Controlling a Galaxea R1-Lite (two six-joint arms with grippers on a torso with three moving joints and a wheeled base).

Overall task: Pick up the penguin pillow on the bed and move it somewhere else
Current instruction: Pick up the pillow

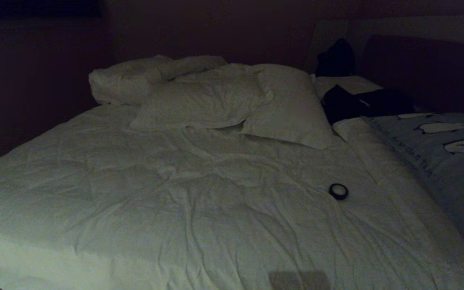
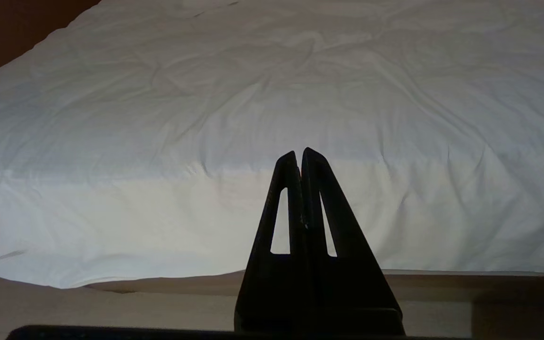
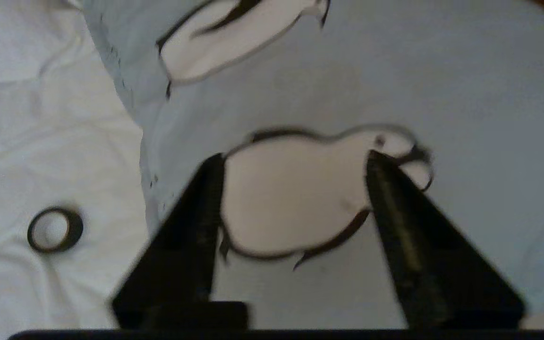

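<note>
The penguin pillow (image 1: 445, 161), light blue-grey with black-and-white penguins and cursive lettering along its edge, lies at the right side of the bed (image 1: 175, 193). In the right wrist view the penguin pillow (image 3: 465, 85) fills most of the picture. My right gripper (image 3: 293, 158) hangs over it with its jaws wide apart, framing one printed penguin and holding nothing. My left gripper (image 2: 299, 153) is shut and empty, pointing at the white duvet (image 2: 206, 118) by the bed's near edge. Neither arm shows in the head view.
A small black tape ring (image 1: 338, 191) lies on the duvet just left of the penguin pillow, also seen as the ring (image 3: 55, 230) in the right wrist view. White pillows (image 1: 216, 96) are heaped at the head of the bed. Dark items (image 1: 361, 102) lie near the headboard.
</note>
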